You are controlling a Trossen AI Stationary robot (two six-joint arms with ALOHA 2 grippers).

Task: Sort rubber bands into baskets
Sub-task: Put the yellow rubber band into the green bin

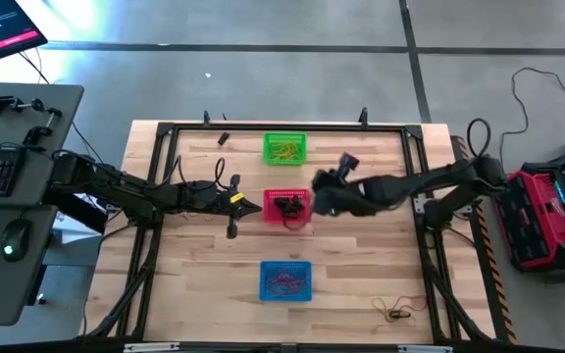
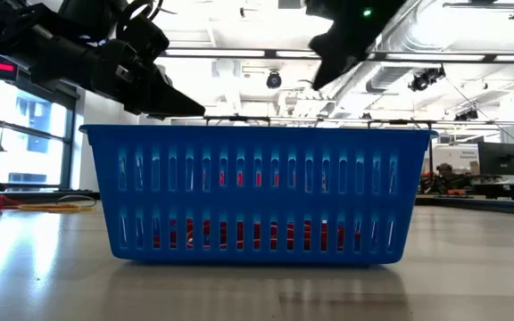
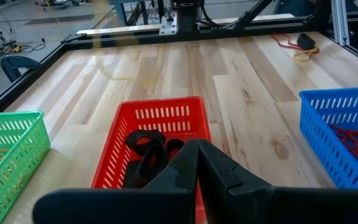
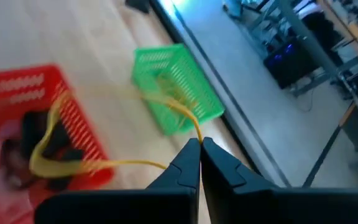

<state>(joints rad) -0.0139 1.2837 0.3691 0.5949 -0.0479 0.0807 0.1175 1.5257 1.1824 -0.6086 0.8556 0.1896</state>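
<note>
Dangling from my right gripper (image 4: 200, 144), whose fingertips are pinched on its upper end, a thin yellow-tan rubber band (image 4: 73, 163) hangs in a limp loop above the red plastic mesh basket (image 4: 17, 93) holding black bands, near the green mesh basket (image 4: 178, 87) of yellow ones. Light and floppy, it looks prone to swing and snag, so a firm pinch on one strand seems best. My left gripper (image 3: 197, 163), clenched empty, waits over the red basket's other side.
</note>
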